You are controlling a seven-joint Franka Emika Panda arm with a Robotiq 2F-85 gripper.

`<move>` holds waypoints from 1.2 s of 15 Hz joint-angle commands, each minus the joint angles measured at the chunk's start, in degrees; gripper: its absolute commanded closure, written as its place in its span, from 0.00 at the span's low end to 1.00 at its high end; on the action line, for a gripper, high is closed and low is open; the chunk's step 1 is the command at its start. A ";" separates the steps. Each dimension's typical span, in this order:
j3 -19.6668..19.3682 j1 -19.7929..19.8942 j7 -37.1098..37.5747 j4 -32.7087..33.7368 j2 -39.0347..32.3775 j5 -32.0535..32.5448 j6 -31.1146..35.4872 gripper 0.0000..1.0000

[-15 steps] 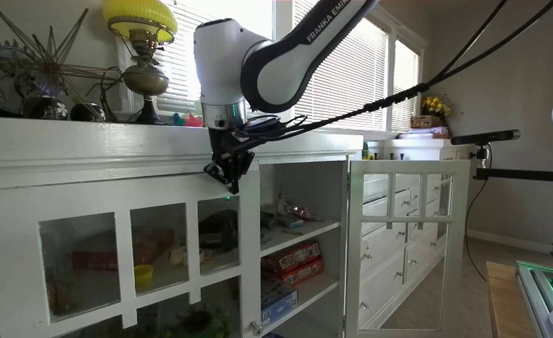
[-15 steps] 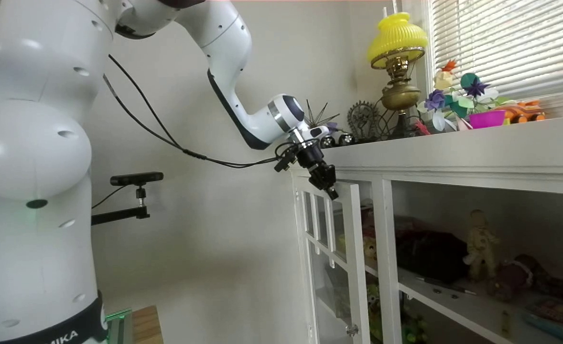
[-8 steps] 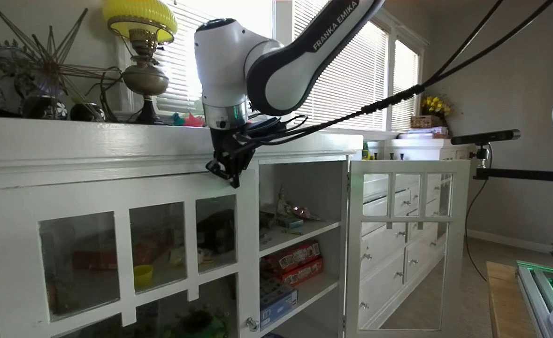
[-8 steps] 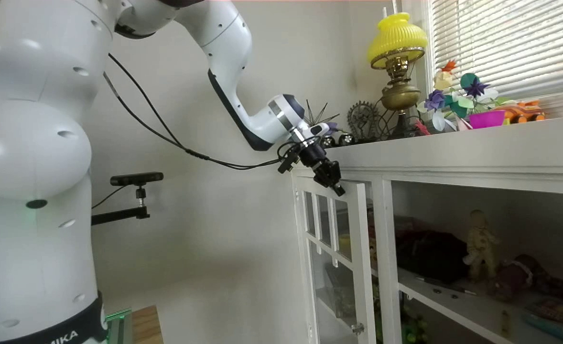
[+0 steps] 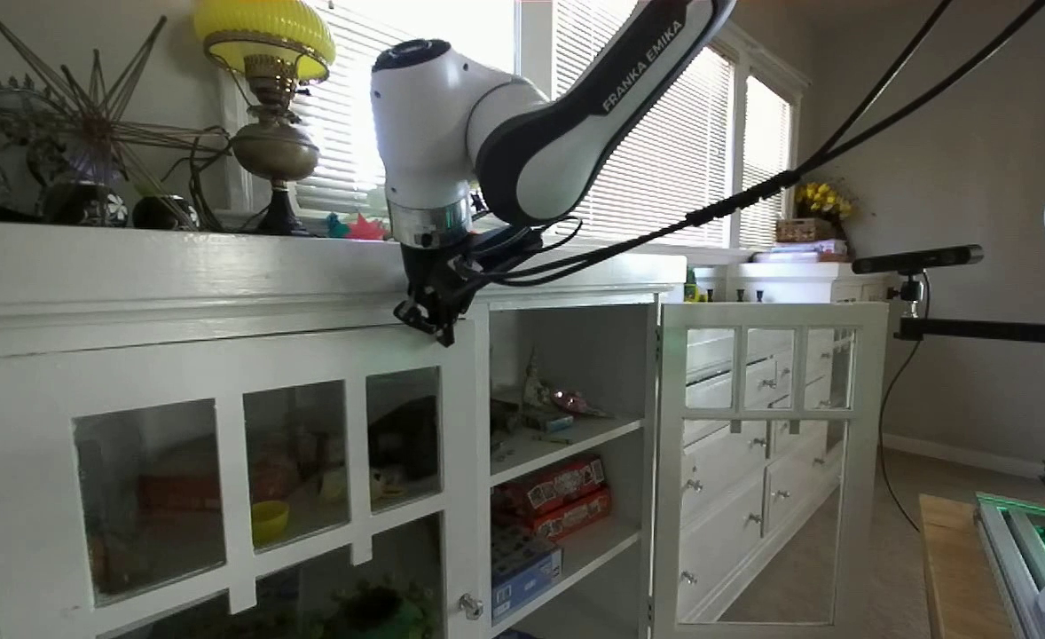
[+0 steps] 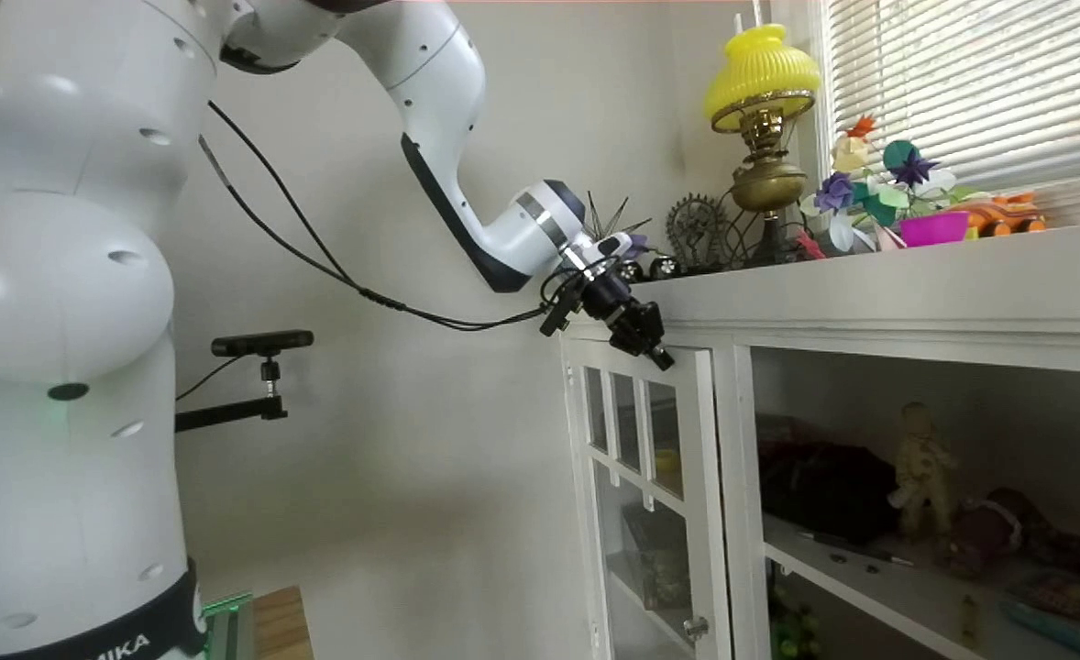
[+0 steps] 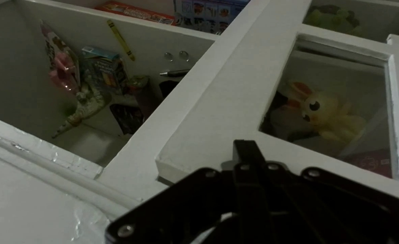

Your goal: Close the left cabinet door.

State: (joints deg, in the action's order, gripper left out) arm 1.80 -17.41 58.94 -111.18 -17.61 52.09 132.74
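The left cabinet door, white with clear panes, shows in both exterior views [image 5: 234, 497] [image 6: 707, 495]. It stands almost flush with the cabinet frame; in the wrist view the door [image 7: 226, 108] still juts a little, with a thin dark gap at its top corner. My gripper is at the door's upper free corner, on its outer face, in both exterior views [image 5: 444, 337] [image 6: 665, 360]. In the wrist view the gripper [image 7: 248, 149] has its fingers together, with nothing between them. The tips seem to touch the door; exact contact is hard to tell.
The narrower right door [image 5: 762, 414] stands wide open beside the open shelves [image 5: 576, 444]. The cabinet top [image 5: 176, 266] overhangs just above my gripper and bears a yellow lamp [image 5: 274, 151]. The door's knob [image 5: 470, 607] sticks out low on its free edge.
The left door has swung inward, its free edge moving closer to the cabinet frame. My gripper has moved with it toward the cabinet and slightly up, staying shut.
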 commanded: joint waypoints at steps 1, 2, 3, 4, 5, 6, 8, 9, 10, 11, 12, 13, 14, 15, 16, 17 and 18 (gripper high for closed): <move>0.15 0.69 1.51 -1.13 0.84 6.59 0.54 1.00; 0.35 0.78 1.21 -1.43 0.77 7.96 0.86 1.00; 0.70 1.05 0.62 -1.92 0.81 8.73 1.61 1.00; 0.97 1.14 0.00 -2.44 0.70 10.11 2.16 1.00; 1.27 1.22 -0.64 -3.02 0.67 11.49 2.70 1.00; 1.60 1.35 -1.51 -3.77 0.66 12.83 3.22 1.00; 1.86 1.58 -3.48 -5.05 0.63 15.95 3.84 1.00; 1.97 1.82 -4.49 -5.66 0.64 17.17 3.98 1.00; 1.96 2.08 -5.79 -6.26 0.62 18.58 3.89 1.00; 1.98 2.35 -7.20 -6.78 0.68 20.07 3.66 1.00; 1.89 2.51 -8.13 -7.01 0.75 22.03 3.07 1.00; 1.93 2.88 -9.31 -7.22 0.86 23.46 2.95 1.00; 1.98 3.27 -10.36 -7.29 0.91 24.90 2.74 1.00; 1.95 3.52 -11.15 -7.15 0.81 26.73 2.41 1.00; 2.08 3.85 -11.89 -7.14 0.74 27.93 2.50 1.00; 2.18 4.00 -12.36 -6.95 0.57 29.37 2.45 1.00; 2.28 4.15 -12.70 -6.83 0.46 30.84 2.46 1.00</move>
State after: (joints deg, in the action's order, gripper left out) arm 3.05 -14.83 48.23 -117.72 -17.75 77.86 135.02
